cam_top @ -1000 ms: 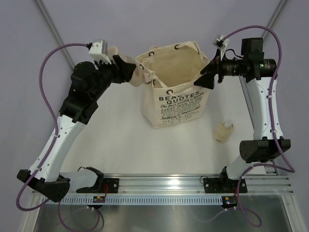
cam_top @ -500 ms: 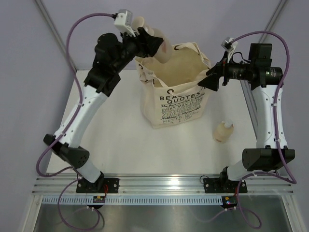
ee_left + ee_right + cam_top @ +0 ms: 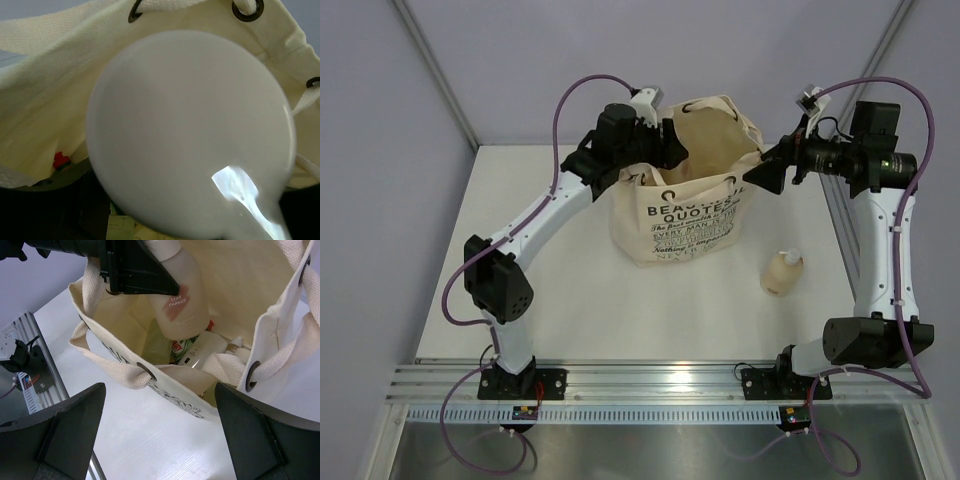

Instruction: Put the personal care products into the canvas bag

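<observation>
One bag (image 3: 685, 205), top view: cream canvas tote, boxy, black lettering on the front, standing mouth-up on the white counter (image 3: 580, 290).
Left tool (image 3: 675, 152), top view: black, over the bag's left rim, pointing into the mouth; its grip cannot be read here.
Right tool (image 3: 760, 177), top view: black, just beside the bag's right rim, outside it.
Cream bottle (image 3: 782, 272), top view: smooth, squat, on the counter right of the bag, apart from it.
Beige bottle (image 3: 190, 135), left wrist: its glossy rounded surface fills the frame, with coarse woven canvas and metal eyelets (image 3: 246, 7) behind it.
Red cap (image 3: 61, 160), left wrist: small, low at the left, down in the bag.
Left tool, right wrist: clamped on the Beige bottle's upper part; the bottle hangs inside the mouth, rounded end lowest, a pink label on its side.
Right tool, right wrist: fingers spread wide, nothing between them.
Bag's contents, right wrist: green-labelled bottle (image 3: 174, 347) and white tube (image 3: 205, 347) lying at the bottom, below the Beige bottle.
</observation>
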Tool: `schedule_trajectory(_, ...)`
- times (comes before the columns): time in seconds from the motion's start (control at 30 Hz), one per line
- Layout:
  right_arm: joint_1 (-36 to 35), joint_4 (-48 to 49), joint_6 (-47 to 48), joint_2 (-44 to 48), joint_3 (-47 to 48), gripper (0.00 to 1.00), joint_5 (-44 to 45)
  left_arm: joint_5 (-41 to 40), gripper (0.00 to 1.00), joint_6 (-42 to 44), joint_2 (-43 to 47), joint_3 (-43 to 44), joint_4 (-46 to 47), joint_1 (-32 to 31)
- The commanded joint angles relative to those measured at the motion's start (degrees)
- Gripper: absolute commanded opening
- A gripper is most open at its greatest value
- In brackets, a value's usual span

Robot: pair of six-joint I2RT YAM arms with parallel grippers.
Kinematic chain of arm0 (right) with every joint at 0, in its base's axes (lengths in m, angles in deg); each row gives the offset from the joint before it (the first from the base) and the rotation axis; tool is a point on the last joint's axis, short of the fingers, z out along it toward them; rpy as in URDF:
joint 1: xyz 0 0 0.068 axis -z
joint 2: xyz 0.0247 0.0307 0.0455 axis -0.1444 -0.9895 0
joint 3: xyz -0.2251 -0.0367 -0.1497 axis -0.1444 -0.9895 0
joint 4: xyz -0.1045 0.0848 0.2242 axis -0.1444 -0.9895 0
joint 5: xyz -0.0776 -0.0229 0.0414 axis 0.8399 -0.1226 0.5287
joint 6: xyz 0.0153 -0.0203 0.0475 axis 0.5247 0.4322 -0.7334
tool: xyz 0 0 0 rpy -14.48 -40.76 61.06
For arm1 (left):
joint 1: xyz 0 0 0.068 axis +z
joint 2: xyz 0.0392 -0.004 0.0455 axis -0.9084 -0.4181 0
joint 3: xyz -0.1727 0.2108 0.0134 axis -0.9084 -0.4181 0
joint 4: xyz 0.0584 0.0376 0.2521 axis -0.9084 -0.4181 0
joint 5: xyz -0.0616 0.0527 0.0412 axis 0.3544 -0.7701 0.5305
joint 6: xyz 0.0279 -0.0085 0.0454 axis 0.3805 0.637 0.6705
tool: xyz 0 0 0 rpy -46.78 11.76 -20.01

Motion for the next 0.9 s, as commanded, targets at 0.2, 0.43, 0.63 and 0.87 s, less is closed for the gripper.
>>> schedule_trajectory(0.2,0.80,-8.95,9.72,-1.68,-6.16,0.99,14.32,3.83,0.75,3.02,4.39,-1.49,1.90,-0.43)
schedule_trajectory(0.43,0.80,-13.70,17.01,1.92,-11.44,1.00,25.06,3.83,0.95,8.20,9.13,-1.40,1.20,-0.34)
schedule_trajectory(0.63,0.80,-13.97,17.38,5.17,-14.96,0.99,28.23,2.87,0.99,12.16,14.49,-3.33,0.49,-0.26)
schedule_trajectory(0.87,1.85,-9.23,9.14,11.50,-8.30,1.00,11.30,-1.26,0.99,15.32,24.76,-10.71,1.81,0.45)
